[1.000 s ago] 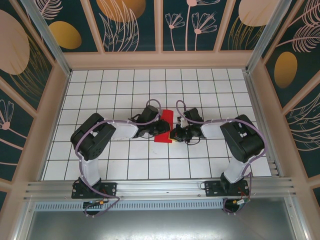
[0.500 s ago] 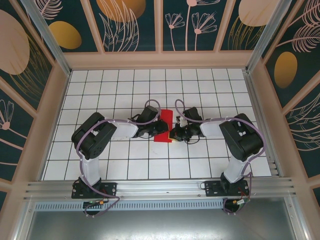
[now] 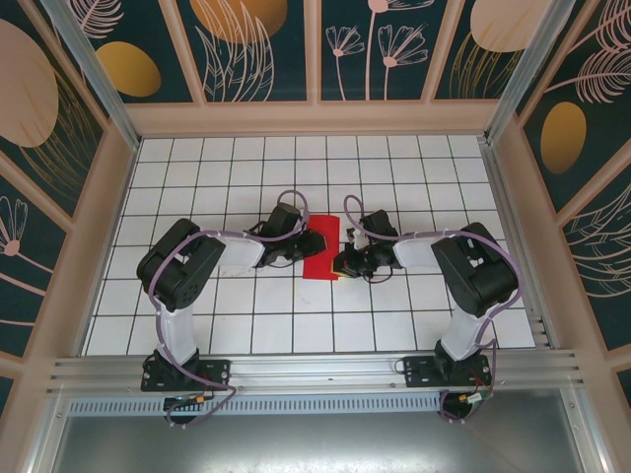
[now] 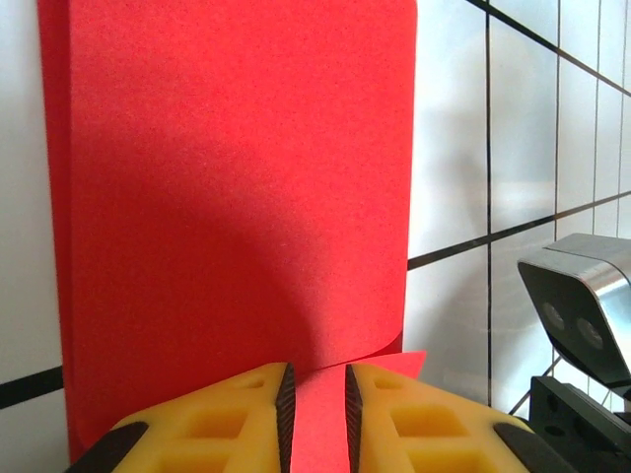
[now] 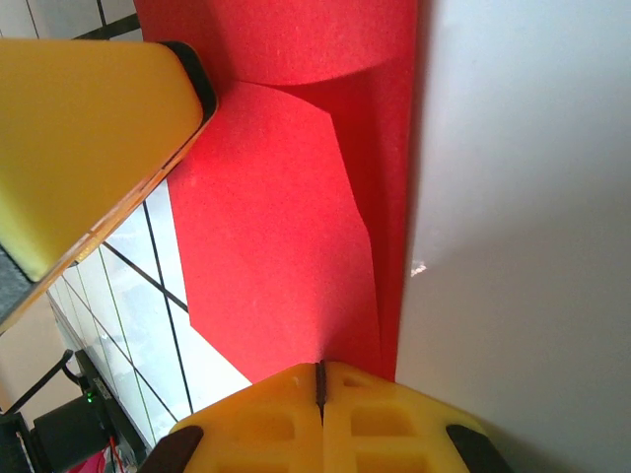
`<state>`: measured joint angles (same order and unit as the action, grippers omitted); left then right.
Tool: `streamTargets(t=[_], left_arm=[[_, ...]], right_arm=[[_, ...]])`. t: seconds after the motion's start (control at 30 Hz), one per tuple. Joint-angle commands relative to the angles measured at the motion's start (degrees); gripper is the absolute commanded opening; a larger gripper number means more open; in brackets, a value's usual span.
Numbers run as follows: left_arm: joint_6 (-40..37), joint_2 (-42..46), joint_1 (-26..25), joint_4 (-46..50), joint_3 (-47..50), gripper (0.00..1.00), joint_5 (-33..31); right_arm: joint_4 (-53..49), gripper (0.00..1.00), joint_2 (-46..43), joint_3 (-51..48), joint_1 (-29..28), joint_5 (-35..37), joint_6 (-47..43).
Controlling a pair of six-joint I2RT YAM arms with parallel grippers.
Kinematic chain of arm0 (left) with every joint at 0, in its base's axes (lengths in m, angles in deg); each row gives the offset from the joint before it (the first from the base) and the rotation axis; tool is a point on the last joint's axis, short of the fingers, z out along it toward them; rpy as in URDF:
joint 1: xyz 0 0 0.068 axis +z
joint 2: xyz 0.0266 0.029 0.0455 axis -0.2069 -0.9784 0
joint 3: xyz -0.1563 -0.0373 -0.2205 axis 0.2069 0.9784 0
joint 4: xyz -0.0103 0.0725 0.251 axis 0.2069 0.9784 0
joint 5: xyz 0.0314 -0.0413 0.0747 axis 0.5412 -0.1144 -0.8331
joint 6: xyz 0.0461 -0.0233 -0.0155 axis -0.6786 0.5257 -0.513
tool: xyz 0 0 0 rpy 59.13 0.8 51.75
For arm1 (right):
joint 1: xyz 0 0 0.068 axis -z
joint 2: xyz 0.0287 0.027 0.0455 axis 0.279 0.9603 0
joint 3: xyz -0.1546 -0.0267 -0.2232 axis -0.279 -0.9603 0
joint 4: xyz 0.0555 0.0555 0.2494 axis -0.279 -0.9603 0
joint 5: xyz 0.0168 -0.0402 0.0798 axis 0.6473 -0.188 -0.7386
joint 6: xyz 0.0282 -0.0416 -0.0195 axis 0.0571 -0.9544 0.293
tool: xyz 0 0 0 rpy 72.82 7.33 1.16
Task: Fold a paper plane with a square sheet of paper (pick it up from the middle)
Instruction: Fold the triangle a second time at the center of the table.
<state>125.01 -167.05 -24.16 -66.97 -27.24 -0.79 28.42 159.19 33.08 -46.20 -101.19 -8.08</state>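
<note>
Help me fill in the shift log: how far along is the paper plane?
Done: the red sheet is doubled over into a narrow layered strip, its top layer curling up. In hand: right fingers shut on its edge, left fingers slightly apart over it. Left: no pointed nose or centre ridge yet.

Red paper folded lengthwise, upper layer curling.

Two robot arms: one left arm, one right arm. Two grippers: one left gripper, one right gripper. One red paper sheet, one tiled table.
</note>
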Motion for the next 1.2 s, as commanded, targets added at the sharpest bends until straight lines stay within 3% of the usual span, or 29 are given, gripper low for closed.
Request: streamTargets(t=[0.0,0.67,0.97,1.17], left_arm=[[-3.88,-0.86,2.41,-1.57,1.91,0.25,-3.26],[-8.66,0.24,6.55,-3.55,2.52,0.27,-1.72],[-9.06,5.12,6.84,-1.68,3.07,0.29,-3.98],[-5.21,7.57,6.66,-11.15,6.57,0.29,6.8]], right_arm=[[-10.03,0.0,5.24,-3.52,-0.24,12.34,-1.7],[-10.08,0.0,4.37,-3.3,-0.5,12.08,-0.46],[-9.62,0.0,4.61,-2.84,-0.74,11.57,-0.46],[-9.35,0.0,4.48,-2.74,-0.76,11.59,-0.55]])
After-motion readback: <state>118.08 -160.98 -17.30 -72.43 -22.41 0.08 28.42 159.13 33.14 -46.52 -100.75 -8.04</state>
